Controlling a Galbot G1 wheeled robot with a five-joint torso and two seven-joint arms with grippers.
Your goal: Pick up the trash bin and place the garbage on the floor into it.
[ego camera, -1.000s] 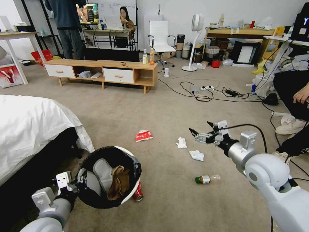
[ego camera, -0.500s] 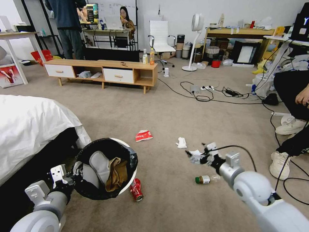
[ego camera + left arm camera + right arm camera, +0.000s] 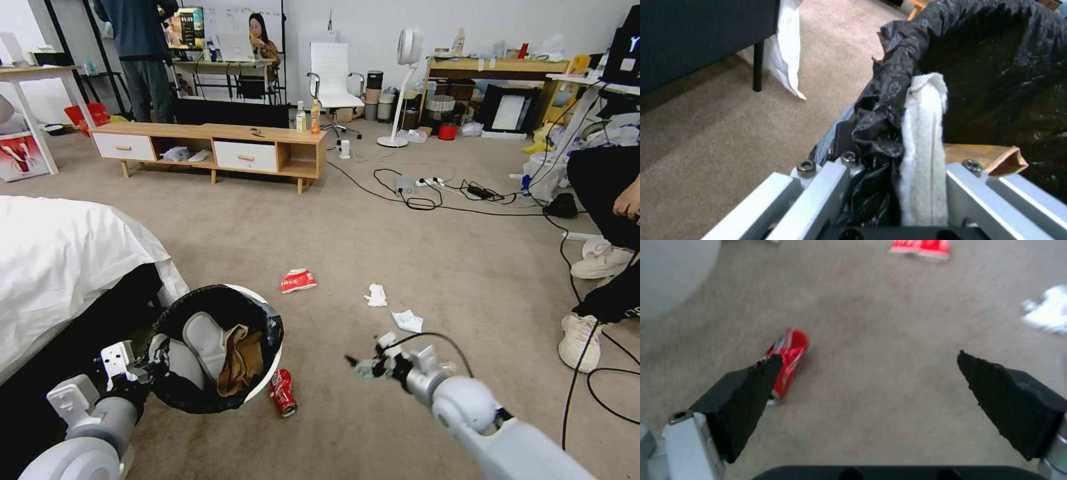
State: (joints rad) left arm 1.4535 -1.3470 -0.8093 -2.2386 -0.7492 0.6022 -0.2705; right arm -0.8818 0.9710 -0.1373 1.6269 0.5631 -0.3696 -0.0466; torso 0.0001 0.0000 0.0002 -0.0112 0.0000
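On my right wrist view the right gripper (image 3: 869, 368) has its jaws spread wide, two rough black wedge-shaped pads with nothing between them, hanging over the beige short-pile carpet (image 3: 373, 220). Just off one pad lies the crushed red metal can (image 3: 788, 353), dented and on its side. From the head view that gripper (image 3: 365, 364) sits right of the can (image 3: 283, 392), apart from it.

My left gripper (image 3: 889, 166) is clamped on the rim of the small round white plastic bin (image 3: 269, 373), its aluminium fingers (image 3: 818, 186) pinching crinkled black bag film and a strip of white fabric. The bin is held tilted at near left, beside the white-sheeted bed (image 3: 60, 260), with a crumpled brown paper bag (image 3: 241, 357) inside.

Farther out on the carpet lie a flattened red-and-white wrapper (image 3: 298, 281) and two crumpled white tissue wads (image 3: 377, 295) (image 3: 408, 321).
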